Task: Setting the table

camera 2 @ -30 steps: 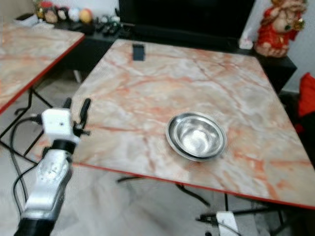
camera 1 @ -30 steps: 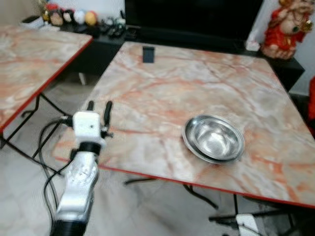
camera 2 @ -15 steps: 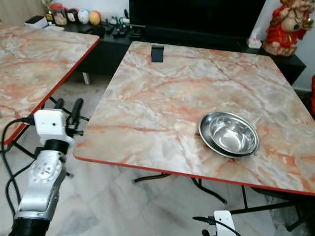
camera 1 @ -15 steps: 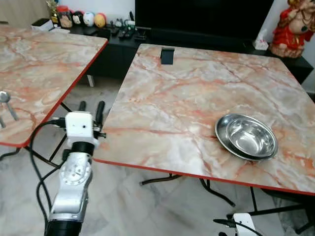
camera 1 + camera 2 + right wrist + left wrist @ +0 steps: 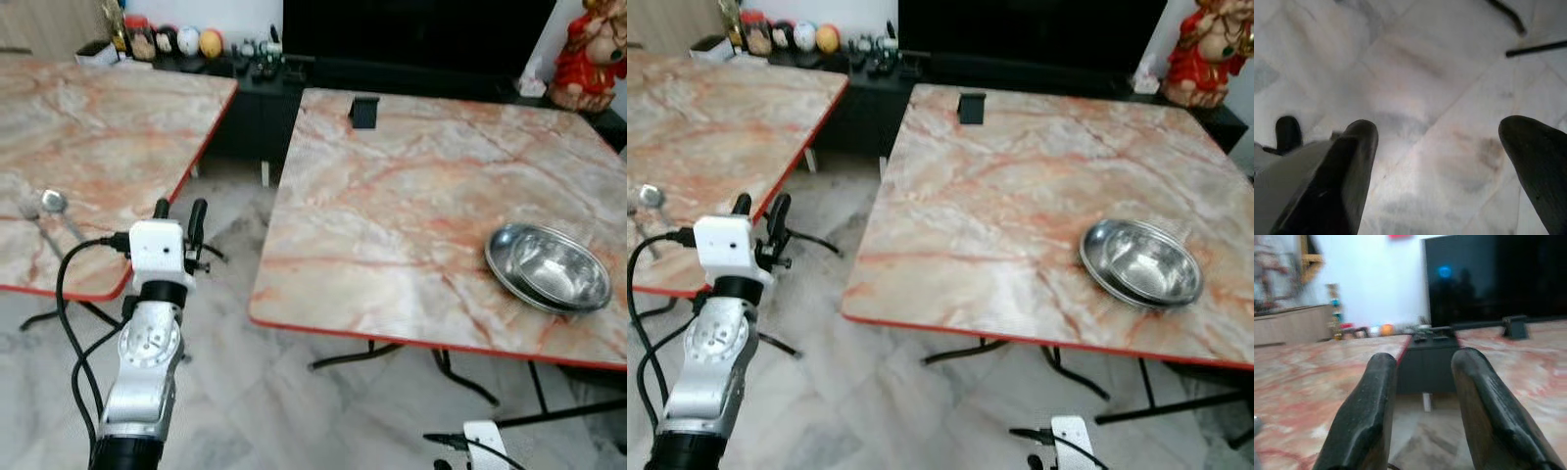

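One bowl is sitting near the right table's front edge while a spoon and a fork are waiting on the left table, and both the raised left gripper and the right gripper are hanging parted and empty.

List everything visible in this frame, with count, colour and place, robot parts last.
Tables: two, orange-veined marble tops with red edges, side by side, a gap between.
Bowl: one, steel, near right table's front right.
Spoon and fork: one each, silver, on left table, near front edge.
Small dark stand: one, black, right table's far edge.
Figurine: one, red, far right.
Left gripper: black fingers apart, raised between the tables.
Right gripper: black fingers wide apart, over the floor.
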Controlling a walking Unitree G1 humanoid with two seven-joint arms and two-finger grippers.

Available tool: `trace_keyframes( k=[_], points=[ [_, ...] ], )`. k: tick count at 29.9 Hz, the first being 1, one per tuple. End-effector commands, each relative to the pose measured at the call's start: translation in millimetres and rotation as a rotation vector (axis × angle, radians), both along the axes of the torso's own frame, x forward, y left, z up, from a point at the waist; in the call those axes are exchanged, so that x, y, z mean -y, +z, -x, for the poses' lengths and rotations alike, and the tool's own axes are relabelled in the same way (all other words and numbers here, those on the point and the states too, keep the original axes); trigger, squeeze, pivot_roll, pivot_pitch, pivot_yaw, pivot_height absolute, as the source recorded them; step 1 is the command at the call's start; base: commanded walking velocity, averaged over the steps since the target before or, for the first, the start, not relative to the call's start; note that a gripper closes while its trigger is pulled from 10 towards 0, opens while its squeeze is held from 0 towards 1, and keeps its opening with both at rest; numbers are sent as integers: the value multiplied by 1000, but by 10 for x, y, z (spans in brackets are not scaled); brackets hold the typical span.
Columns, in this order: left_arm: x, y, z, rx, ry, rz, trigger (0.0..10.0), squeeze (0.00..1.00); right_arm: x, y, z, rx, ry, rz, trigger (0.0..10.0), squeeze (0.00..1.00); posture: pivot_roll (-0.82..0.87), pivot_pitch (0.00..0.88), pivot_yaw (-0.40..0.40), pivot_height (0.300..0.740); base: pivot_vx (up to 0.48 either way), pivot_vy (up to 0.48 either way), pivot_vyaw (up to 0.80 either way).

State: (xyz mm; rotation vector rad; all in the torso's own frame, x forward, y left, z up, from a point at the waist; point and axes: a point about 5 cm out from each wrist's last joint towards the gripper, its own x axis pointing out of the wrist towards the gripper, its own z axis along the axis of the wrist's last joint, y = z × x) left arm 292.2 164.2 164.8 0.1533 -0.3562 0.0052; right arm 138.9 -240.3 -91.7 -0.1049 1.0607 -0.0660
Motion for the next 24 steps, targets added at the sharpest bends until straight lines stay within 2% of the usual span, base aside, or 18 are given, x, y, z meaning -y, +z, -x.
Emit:
trace_keyframes(
  k=[1,8,24],
  points=[
    [-43,32,1,7,11,-12,10000,0,9,14,-31,2,26,9,10000,0,88,0,-70,740,0,345,638],
    [-50,28,-6,8,8,-17,10000,0,0,9,-26,1,22,8,10000,0,91,0,-71,740,0,348,728],
    [-85,-12,11,-5,0,-37,10000,0,-4,-2,1,-3,-1,4,10000,0,94,0,-65,740,0,346,0]
  ],
)
